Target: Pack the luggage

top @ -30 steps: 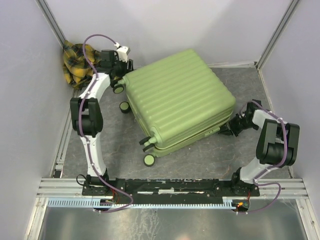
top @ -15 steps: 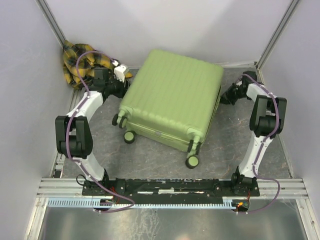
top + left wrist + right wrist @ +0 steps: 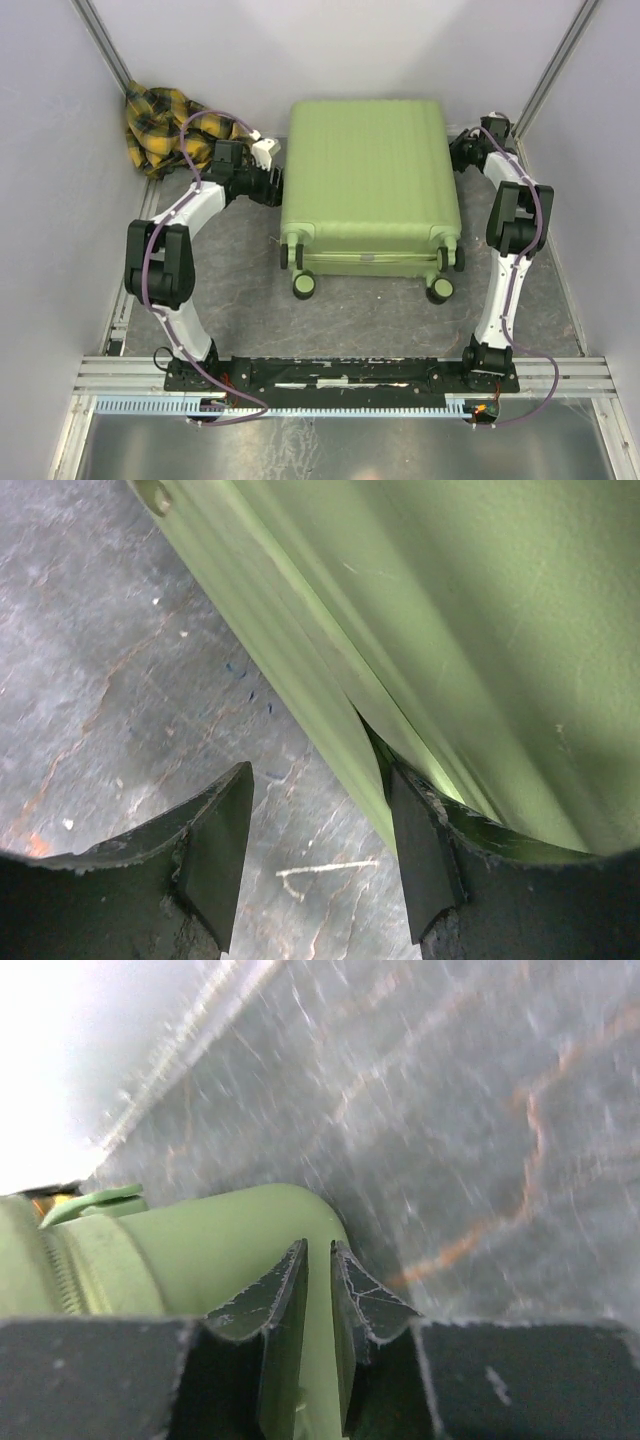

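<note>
One luggage (image 3: 370,180), closed | left claw (image 3: 318,815) released at left wall | right claw (image 3: 318,1252) clenched at far-right corner

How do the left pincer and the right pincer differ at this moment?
The left pincer is open wide; the right pincer is almost shut. The left pincer is at the left side of the luggage; the right pincer is at its far right corner. Both are beside the green shell, holding nothing.

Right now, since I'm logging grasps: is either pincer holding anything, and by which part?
Nothing is held. The left pincer is open against the luggage side; the right pincer is nearly shut at its corner.
</note>
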Action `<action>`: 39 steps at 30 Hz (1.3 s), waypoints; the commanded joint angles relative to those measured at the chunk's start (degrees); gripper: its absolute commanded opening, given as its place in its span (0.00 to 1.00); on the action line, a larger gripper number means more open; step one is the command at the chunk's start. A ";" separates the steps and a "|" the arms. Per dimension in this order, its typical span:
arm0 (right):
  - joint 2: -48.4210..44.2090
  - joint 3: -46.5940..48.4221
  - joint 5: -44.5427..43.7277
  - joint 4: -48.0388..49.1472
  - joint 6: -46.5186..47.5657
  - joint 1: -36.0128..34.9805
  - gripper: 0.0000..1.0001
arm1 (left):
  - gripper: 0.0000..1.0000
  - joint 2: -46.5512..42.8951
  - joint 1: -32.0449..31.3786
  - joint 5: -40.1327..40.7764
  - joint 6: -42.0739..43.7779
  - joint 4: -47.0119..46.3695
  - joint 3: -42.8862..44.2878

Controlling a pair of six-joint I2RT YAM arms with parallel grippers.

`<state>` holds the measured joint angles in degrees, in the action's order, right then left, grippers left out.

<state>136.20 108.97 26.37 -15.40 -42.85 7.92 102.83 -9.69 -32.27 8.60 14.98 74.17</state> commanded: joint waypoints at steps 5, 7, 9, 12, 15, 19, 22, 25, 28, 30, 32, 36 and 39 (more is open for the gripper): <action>0.69 14.27 12.50 0.91 6.49 -5.60 0.35 | 0.67 5.96 -6.61 -5.11 -7.15 -11.30 8.19; -1.25 14.01 12.53 -3.11 11.20 -3.36 0.45 | 0.72 3.06 -5.53 -4.34 -5.75 -11.50 5.53; -3.96 13.13 13.15 -7.59 15.69 -0.79 0.55 | 0.78 -0.48 -3.63 -4.41 -4.35 -11.24 1.95; -8.27 11.44 14.24 -14.69 22.16 3.45 0.71 | 0.86 -5.87 0.71 -7.37 0.13 -9.20 -3.29; -11.66 11.41 14.69 -23.81 29.31 7.10 0.79 | 0.89 -11.02 4.57 -11.30 7.54 -5.80 -8.54; -15.41 14.13 14.52 -38.22 40.35 10.49 0.81 | 0.91 -18.99 6.56 -14.63 18.44 -1.97 -16.92; -19.73 14.85 13.28 -49.43 48.85 10.97 0.82 | 0.90 -24.68 6.72 -17.57 24.92 -0.57 -24.31; -25.46 12.21 11.86 -58.87 55.46 11.00 0.96 | 0.86 -28.78 6.64 -19.83 25.99 -3.02 -30.40; -32.23 5.79 9.50 -63.48 59.16 10.99 0.98 | 0.83 -30.31 6.30 -22.43 27.59 -6.12 -35.53; -37.19 0.75 8.67 -65.04 60.79 10.98 0.98 | 0.79 -30.54 5.58 -22.86 28.07 -8.88 -37.73; -40.33 -2.26 8.42 -67.58 62.82 10.89 0.99 | 0.77 -30.37 4.68 -22.87 27.40 -12.69 -39.17; -43.42 -5.76 7.74 -71.89 63.99 10.81 0.99 | 0.76 -28.92 2.82 -22.09 21.85 -24.11 -41.16; -44.34 -6.42 6.51 -74.47 63.84 9.78 0.99 | 0.76 -26.75 0.49 -21.52 19.84 -28.33 -40.45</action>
<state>93.01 103.68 34.72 -84.79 18.15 18.68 74.35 -6.94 -52.03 31.51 -0.40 33.19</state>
